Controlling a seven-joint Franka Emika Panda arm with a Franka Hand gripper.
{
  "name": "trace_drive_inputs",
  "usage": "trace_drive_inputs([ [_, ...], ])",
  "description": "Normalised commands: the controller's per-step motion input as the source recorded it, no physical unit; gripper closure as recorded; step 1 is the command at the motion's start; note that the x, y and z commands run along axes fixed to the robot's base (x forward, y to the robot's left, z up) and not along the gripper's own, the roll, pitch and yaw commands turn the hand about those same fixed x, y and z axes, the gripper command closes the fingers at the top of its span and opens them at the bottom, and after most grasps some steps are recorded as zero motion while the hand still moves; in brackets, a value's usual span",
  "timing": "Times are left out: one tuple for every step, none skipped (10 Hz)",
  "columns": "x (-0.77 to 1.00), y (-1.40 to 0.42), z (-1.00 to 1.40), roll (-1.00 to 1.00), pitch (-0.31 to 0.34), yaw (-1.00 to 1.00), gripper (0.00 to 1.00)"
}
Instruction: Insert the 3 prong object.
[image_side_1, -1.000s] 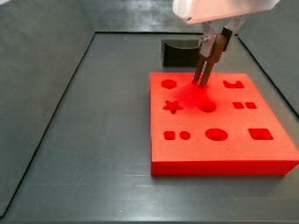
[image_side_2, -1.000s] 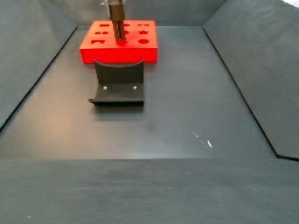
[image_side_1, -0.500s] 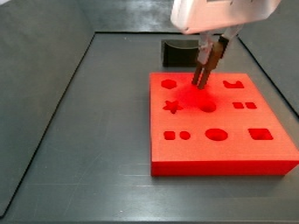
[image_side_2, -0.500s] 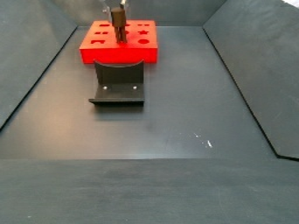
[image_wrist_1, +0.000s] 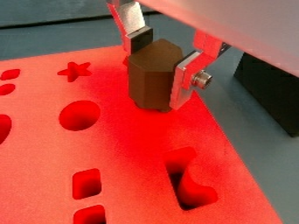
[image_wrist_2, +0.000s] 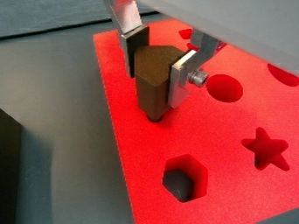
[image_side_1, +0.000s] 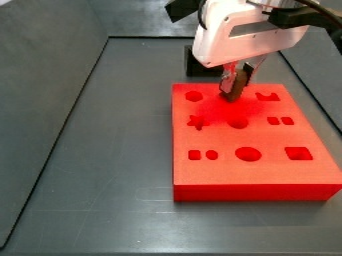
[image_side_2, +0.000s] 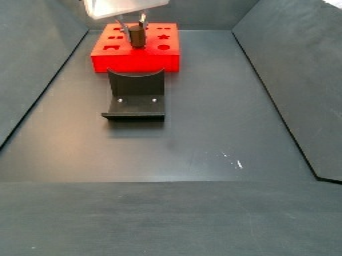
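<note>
pincer (image_wrist_1: 158, 61) pinching brown, faceted 3 prong object (image_wrist_1: 149, 79), upright over red board (image_wrist_1: 117, 166)

Franka arm reaches down, its white gripper (image_side_1: 237, 80) pointing at the surface below, silver fingers (image_wrist_1: 187, 72) with dark pads clamped on both sides of a brown piece (image_wrist_1: 152, 75)

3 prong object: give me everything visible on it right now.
The 3 prong object is a brown, faceted, matte stick-like piece, held upright in the gripper, whose silver fingers clamp its upper part from two sides. Its lower end points down, sunk into the red board. No prongs are visible. In a side view it stands in the board's far half.
</note>
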Motion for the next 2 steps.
trace_drive_inputs([
  [0.04, -0.07, -0.18, 0.08, 0.07, 0.0, 1.0],
  [0.0, 0.0, 0.0, 0.0, 0.0, 0.0, 1.0],
])
